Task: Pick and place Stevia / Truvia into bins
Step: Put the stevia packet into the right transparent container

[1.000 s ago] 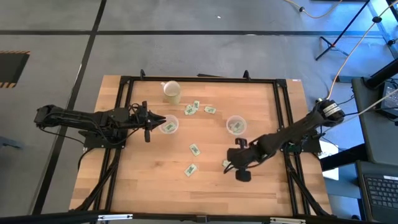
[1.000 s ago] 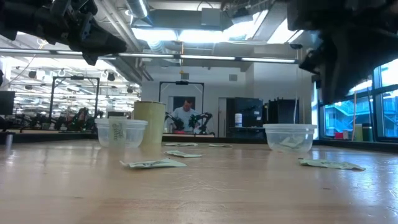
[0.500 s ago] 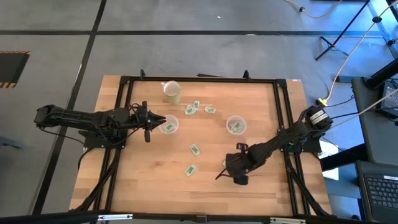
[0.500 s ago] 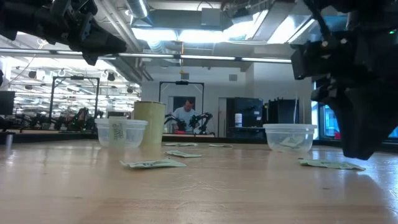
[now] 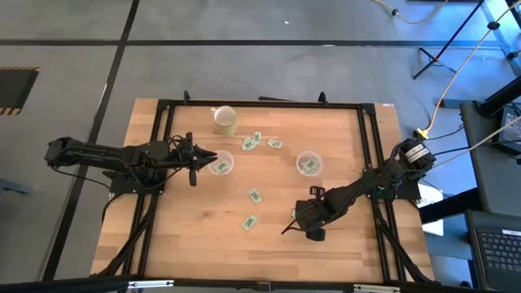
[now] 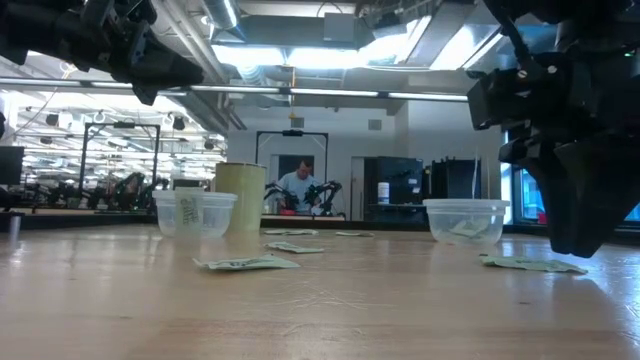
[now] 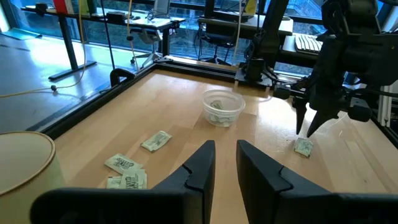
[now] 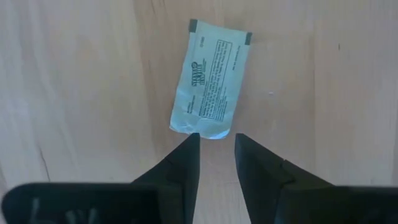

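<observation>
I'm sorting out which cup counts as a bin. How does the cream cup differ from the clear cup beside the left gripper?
The cream cup is opaque, so its contents cannot be seen through its side; the clear cup is see-through and holds a packet. In the low view the cream cup stands taller than the clear cup. The cream cup sits nearer the table's far edge, away from the left gripper; the clear cup sits right at it. Both are round and upright.

The wooden tabletop [image 5: 195, 236] carries two clear cups [image 5: 221, 165] [image 5: 308, 163], a cream cup [image 5: 225, 120] near the far edge, and scattered packets [image 5: 255, 195] between them
</observation>
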`<action>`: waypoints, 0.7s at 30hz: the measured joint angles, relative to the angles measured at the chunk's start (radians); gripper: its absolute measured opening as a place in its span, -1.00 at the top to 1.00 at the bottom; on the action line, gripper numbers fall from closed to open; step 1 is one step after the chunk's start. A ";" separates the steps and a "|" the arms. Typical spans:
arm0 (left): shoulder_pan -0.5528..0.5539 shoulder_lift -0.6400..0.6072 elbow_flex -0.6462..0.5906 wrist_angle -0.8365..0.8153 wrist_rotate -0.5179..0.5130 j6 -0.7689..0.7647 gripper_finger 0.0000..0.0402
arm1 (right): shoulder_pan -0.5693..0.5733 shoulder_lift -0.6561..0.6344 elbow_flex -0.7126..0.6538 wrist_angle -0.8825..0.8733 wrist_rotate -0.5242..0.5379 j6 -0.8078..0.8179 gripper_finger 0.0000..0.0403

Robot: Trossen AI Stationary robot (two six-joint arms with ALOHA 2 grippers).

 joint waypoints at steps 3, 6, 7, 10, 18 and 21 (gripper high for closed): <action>0.000 0.000 0.000 0.000 0.000 0.000 0.70 | 0.000 0.000 0.000 0.000 0.000 0.000 0.48; 0.000 0.000 0.000 0.000 0.000 0.000 0.70 | -0.002 0.000 0.000 0.000 0.000 0.001 0.48; 0.000 0.000 0.000 0.000 0.000 0.000 0.70 | -0.003 0.000 0.000 0.000 0.000 0.000 0.48; 0.000 0.000 0.000 0.000 0.000 0.000 0.70 | -0.006 0.000 0.000 0.000 0.000 -0.020 0.48; 0.000 0.000 0.000 0.000 0.000 0.000 0.70 | -0.006 0.000 0.000 0.000 0.000 -0.022 0.48; 0.000 0.000 0.000 0.000 0.000 0.000 0.70 | -0.006 0.000 0.000 0.000 0.000 -0.022 0.45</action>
